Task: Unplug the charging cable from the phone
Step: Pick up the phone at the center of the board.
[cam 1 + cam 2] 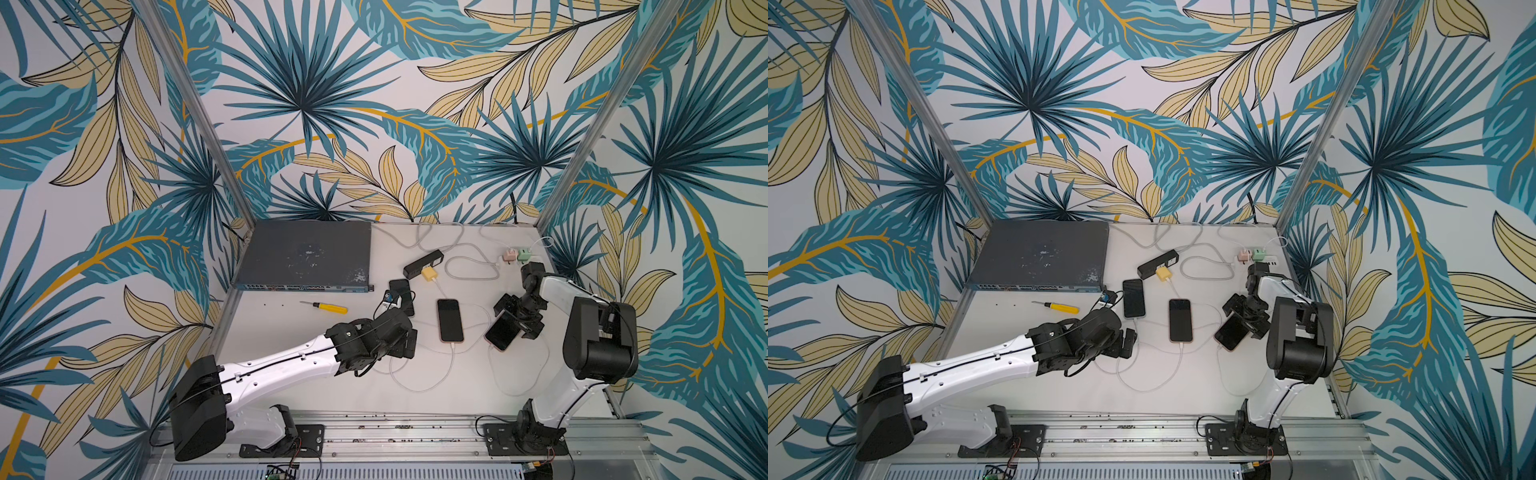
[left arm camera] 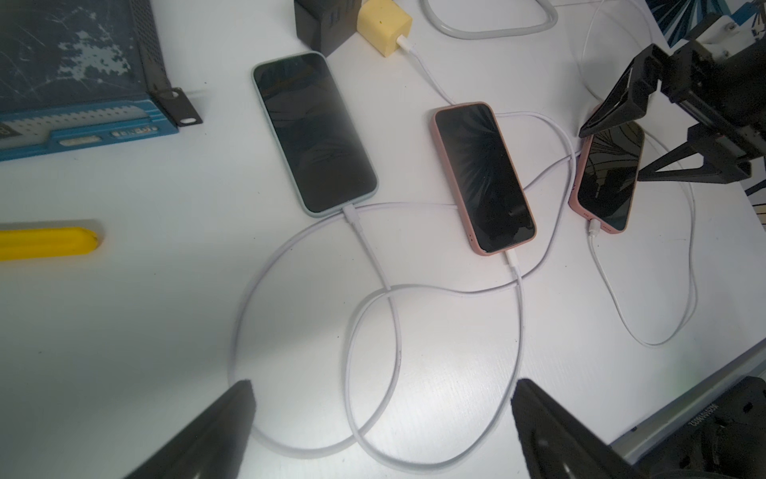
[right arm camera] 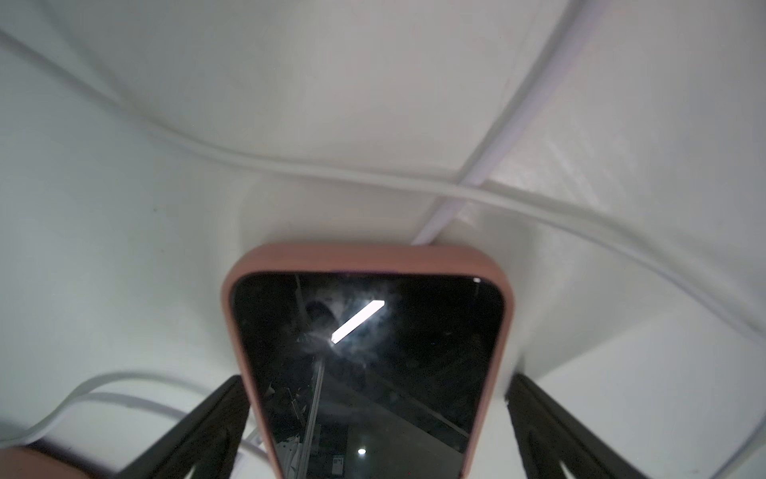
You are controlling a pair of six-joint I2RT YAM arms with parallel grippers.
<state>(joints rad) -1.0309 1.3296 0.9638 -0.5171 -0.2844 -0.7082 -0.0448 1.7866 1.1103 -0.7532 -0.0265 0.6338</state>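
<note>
Three phones lie screen-up on the white table, each with a white charging cable plugged into its near end. The left phone (image 1: 1133, 298) has a pale green case. The middle phone (image 1: 450, 320) and the right phone (image 3: 369, 331) have pink cases. My right gripper (image 3: 375, 381) stands open astride the right phone, one finger along each long side, not clamped. That phone's cable plug (image 2: 593, 228) sits in its port. My left gripper (image 2: 381, 387) hangs open over overlapping cable loops (image 2: 373, 331), short of the left and middle phones, holding nothing.
A dark grey network switch (image 1: 303, 253) fills the back left. A yellow screwdriver (image 1: 328, 307) lies in front of it. A black power strip (image 1: 424, 264) carries a yellow charger (image 1: 428, 274). Pink and green chargers (image 1: 516, 254) sit at the back right. Cables sprawl between the phones.
</note>
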